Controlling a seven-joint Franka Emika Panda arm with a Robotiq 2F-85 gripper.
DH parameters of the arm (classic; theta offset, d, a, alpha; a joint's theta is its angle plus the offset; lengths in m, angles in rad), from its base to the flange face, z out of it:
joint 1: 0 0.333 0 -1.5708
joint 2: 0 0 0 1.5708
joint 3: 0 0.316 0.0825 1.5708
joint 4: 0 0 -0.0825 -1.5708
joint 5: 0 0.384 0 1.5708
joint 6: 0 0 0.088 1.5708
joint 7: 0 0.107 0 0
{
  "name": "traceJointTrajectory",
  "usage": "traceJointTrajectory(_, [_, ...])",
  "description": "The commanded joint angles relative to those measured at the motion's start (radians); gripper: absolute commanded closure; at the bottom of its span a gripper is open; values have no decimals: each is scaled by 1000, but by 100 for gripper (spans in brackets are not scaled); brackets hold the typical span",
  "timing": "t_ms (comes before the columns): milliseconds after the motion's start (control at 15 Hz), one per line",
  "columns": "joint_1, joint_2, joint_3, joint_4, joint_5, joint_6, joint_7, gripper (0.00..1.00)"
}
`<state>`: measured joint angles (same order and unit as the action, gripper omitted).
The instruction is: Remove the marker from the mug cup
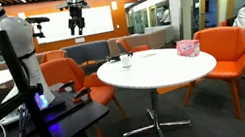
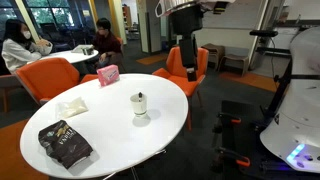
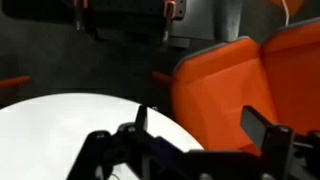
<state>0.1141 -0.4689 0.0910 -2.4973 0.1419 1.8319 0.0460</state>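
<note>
The small white mug cup [image 2: 140, 108] stands upright near the middle of the round white table [image 2: 110, 125]. The dark marker [image 2: 140, 97] sticks up out of it. The cup also shows in an exterior view [image 1: 125, 61], tiny. My gripper [image 2: 186, 66] hangs well above and beyond the table's far edge, apart from the cup. It also appears high up in an exterior view [image 1: 78, 28]. In the wrist view the gripper [image 3: 200, 122] has its fingers spread wide with nothing between them, over the table's rim and an orange chair. The cup and marker are not in the wrist view.
A pink patterned box [image 2: 107, 74] stands at the table's far side, also seen in an exterior view [image 1: 188, 48]. A dark snack bag [image 2: 65, 145] and a white packet [image 2: 72, 107] lie on the table. Orange chairs [image 2: 190, 62] ring it. People sit at a neighbouring table [image 2: 100, 40].
</note>
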Motion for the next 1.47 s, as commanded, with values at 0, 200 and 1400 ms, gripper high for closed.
traceJointTrajectory(0, [-5, 0, 4, 2, 1, -2, -2, 0])
traceJointTrajectory(200, [-5, 0, 4, 2, 1, -2, -2, 0])
traceJointTrajectory(1400, [-139, 313, -12, 155, -53, 507, 257, 0])
